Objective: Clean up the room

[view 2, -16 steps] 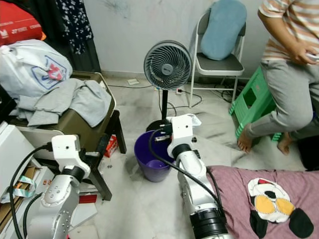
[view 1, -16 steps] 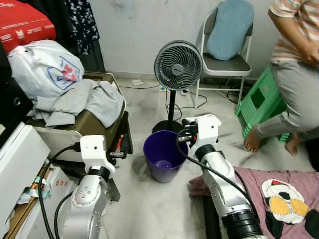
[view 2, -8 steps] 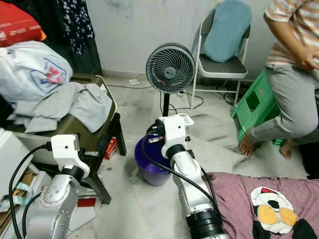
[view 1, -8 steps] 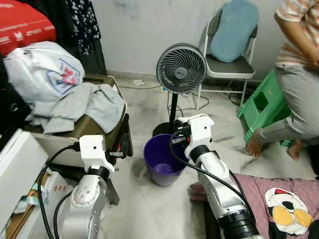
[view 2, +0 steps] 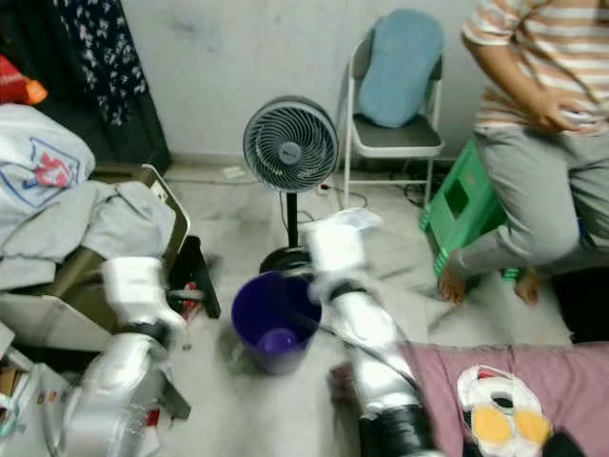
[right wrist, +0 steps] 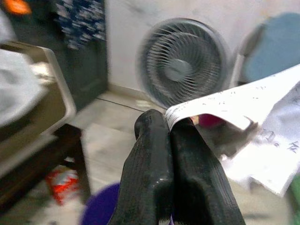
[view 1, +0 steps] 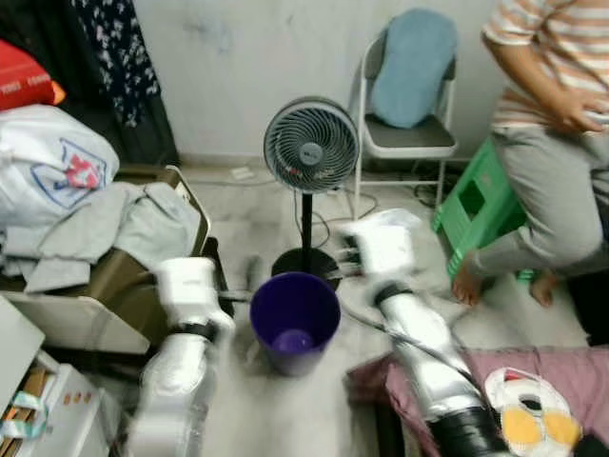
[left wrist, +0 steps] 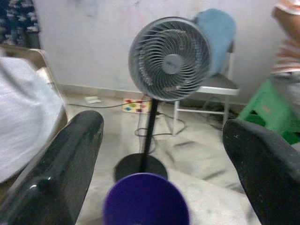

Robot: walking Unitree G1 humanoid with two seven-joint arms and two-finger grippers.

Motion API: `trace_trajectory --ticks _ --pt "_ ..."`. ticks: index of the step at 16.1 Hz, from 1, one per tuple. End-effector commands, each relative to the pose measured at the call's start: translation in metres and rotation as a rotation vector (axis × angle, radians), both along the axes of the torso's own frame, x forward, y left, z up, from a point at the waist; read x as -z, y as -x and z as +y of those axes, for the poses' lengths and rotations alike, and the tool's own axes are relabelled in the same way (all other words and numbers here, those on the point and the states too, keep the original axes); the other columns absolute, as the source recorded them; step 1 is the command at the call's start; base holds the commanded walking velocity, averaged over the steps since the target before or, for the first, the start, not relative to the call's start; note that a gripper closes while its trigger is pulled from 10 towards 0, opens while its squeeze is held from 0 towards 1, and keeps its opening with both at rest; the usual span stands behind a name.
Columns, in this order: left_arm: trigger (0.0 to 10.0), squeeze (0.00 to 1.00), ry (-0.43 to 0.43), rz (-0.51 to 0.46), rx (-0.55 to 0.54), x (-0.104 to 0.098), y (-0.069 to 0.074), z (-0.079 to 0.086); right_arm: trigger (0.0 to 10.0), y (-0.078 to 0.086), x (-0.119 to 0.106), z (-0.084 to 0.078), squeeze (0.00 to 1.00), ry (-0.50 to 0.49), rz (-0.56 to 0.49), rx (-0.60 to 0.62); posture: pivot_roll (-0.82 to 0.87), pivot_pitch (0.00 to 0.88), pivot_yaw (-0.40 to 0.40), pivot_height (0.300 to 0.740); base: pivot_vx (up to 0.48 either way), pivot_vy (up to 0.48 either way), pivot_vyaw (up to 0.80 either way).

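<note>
The right pincer (right wrist: 171, 136) has its two black fingers (right wrist: 150, 164) pressed tight together on the edge of a white sheet of paper (right wrist: 262, 122) with small print on it, which fans out from the fingertips; from the head camera this arm is blurred, reaching forward beside and slightly beyond the purple bin (view 1: 294, 319), with the pale paper (view 1: 385, 221) at its end. The bin stands upright on the pale marble floor (view 1: 238, 214) between the two silver arms, with nothing lying in its bottom. Just behind it rises a grey pedestal fan (view 1: 310, 148) on a black round base. The left pincer (left wrist: 159, 164) is spread wide with nothing between its fingers (left wrist: 70, 154), pointed over the bin's rim (left wrist: 145, 197) toward the fan (left wrist: 169, 58). On the robot's left, a chair carries a heap of grey clothes (view 1: 114, 228) and a white bag (view 1: 52, 171) with a red and blue print. Against the back wall stands a folding chair (view 1: 404, 138) with a blue cushion (view 1: 411, 67) leaning on its back. On the right a person (view 1: 552, 143) in a striped shirt and grey trousers sits on a green stool (view 1: 476, 205), bare foot on the floor. A mauve blanket (view 1: 533, 400) with a cartoon figure lies at lower right.
</note>
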State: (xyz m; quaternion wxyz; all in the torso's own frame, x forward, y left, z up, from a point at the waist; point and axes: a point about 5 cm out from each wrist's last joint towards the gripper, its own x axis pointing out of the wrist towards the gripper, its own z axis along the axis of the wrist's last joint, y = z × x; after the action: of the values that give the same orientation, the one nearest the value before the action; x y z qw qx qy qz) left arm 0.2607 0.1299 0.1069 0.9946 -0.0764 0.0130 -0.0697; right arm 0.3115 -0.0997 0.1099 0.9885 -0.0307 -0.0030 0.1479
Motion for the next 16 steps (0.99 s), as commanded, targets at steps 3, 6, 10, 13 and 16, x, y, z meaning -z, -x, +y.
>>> trace_trajectory --ticks 3,6,10,13,16 --pt "10.0 0.00 -0.024 -0.009 -0.037 -0.0021 -0.0008 0.0144 10.0 -0.0011 -0.0122 0.0198 0.00 -0.049 -0.043 -0.061 0.02 0.032 -0.020 0.740 0.369 0.000 0.00" --pt "10.0 0.00 -0.033 -0.002 -0.063 -0.0005 -0.0015 0.0160 10.0 -0.0009 -0.0115 0.0205 0.00 -0.054 -0.037 -0.064 0.02 0.031 -0.019 0.740 0.080 0.000 0.00" --pt "10.0 0.00 -0.037 0.003 -0.108 0.0000 -0.0026 0.0229 10.0 -0.0001 -0.0118 0.0218 0.00 -0.032 -0.045 -0.086 0.02 0.032 -0.020 0.740 0.000 0.000 0.20" --pt "10.0 0.00 -0.040 0.009 -0.105 0.0010 -0.0021 0.0224 10.0 -0.0001 -0.0109 0.0216 0.00 -0.031 -0.040 -0.087 0.02 0.032 -0.020 0.740 0.000 0.000 0.80" --pt "10.0 0.00 -0.040 0.009 -0.105 0.0010 -0.0021 0.0224 10.0 -0.0001 -0.0109 0.0216 0.00 -0.031 -0.040 -0.087 0.02 0.032 -0.020 0.740 0.000 0.000 0.80"
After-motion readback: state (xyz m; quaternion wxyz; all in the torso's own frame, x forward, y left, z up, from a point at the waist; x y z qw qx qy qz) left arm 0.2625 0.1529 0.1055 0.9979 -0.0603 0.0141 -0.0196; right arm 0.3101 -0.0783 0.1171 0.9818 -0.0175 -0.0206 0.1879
